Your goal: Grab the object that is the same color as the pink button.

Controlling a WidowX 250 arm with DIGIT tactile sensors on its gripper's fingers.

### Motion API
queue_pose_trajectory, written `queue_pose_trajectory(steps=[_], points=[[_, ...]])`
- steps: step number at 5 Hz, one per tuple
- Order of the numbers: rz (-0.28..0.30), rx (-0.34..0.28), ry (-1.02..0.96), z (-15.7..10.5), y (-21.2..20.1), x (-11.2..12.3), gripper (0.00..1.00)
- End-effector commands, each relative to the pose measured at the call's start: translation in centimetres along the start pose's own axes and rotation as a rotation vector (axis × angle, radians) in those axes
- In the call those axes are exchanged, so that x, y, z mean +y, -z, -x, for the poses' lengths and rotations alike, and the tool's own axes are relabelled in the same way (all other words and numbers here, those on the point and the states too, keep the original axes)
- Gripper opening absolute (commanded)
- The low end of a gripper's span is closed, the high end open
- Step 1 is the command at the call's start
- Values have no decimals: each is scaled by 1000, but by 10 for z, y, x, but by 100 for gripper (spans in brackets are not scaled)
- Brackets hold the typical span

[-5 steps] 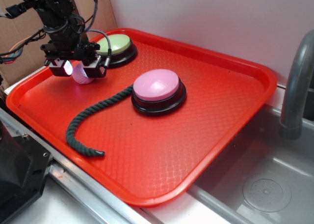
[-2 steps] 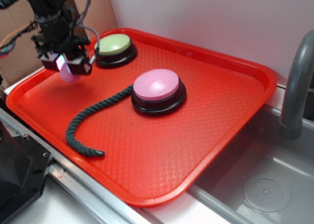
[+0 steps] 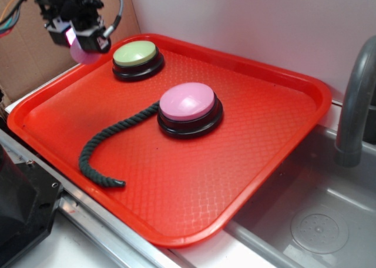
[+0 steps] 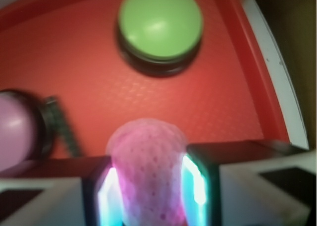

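My gripper (image 3: 82,44) is shut on the small pink bumpy ball (image 3: 84,55) and holds it in the air above the tray's back left corner, left of the green button. In the wrist view the ball (image 4: 147,171) is squeezed between the two lit pads (image 4: 194,179). The pink button (image 3: 188,102), a pink dome on a black base, sits near the middle of the red tray (image 3: 194,191). Its edge also shows in the wrist view (image 4: 15,129) at the left.
A green dome button (image 3: 137,56) on a black base sits at the tray's back left, also in the wrist view (image 4: 159,24). A dark green rope (image 3: 104,141) curves from the pink button toward the front left. A steel sink (image 3: 317,221) and faucet (image 3: 355,103) are at right.
My gripper has risen from the tray surface with the pink ball in it and moved back and left, away from the green button's front.
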State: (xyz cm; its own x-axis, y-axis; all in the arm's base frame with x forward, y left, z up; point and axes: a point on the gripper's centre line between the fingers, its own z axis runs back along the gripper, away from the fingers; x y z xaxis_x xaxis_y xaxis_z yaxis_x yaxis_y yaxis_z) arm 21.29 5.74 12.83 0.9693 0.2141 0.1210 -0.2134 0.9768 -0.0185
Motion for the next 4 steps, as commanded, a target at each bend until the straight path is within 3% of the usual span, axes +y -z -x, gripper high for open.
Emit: queue_pose_trajectory(steps=[1, 3, 4], points=[[29, -12, 250, 9, -58, -46, 0], [23, -7, 342, 19, -62, -65, 0], [-5, 6, 273, 23, -61, -54, 0]])
